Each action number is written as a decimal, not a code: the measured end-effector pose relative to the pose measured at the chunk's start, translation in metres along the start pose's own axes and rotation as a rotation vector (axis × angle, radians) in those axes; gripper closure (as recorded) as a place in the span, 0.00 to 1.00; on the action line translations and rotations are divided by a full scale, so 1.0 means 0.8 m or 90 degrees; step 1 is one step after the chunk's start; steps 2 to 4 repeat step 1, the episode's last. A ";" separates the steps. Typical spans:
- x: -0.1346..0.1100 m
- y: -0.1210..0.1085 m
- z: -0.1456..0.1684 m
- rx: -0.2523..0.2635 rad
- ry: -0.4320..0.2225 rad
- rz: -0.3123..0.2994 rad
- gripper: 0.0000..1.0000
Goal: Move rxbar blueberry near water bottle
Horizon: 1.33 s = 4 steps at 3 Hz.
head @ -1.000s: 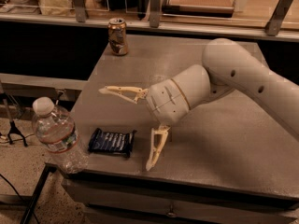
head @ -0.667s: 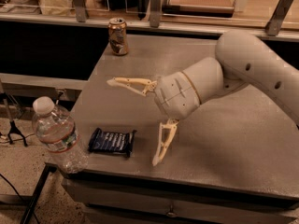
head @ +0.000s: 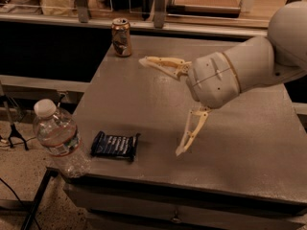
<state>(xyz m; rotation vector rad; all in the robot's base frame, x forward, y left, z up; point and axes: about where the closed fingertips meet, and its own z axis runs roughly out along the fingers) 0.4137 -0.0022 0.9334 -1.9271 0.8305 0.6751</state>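
Navy-black and lying flat on the counter (head: 240,143): rxbar blueberry (head: 115,145), pointing its long axis along the front edge, left end just beside the water bottle (head: 60,138) at the corner. Sitting left of the gripper (head: 161,106), outside fingers (head: 192,128) standing wide apart above mid-counter. Leaving bare room rightward, with the front edge running close by.

Bar (head: 115,145) was dark navy with pale lettering; bottle (head: 60,138) clear, white-capped; can (head: 121,37) brownish; table (head: 240,143) grey. Gripper (head: 159,106), above mid-table, was cream.
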 end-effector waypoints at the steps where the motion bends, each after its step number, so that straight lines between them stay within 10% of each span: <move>1: -0.001 -0.001 -0.007 0.005 0.014 0.018 0.00; 4: -0.001 -0.001 -0.007 0.005 0.014 0.018 0.00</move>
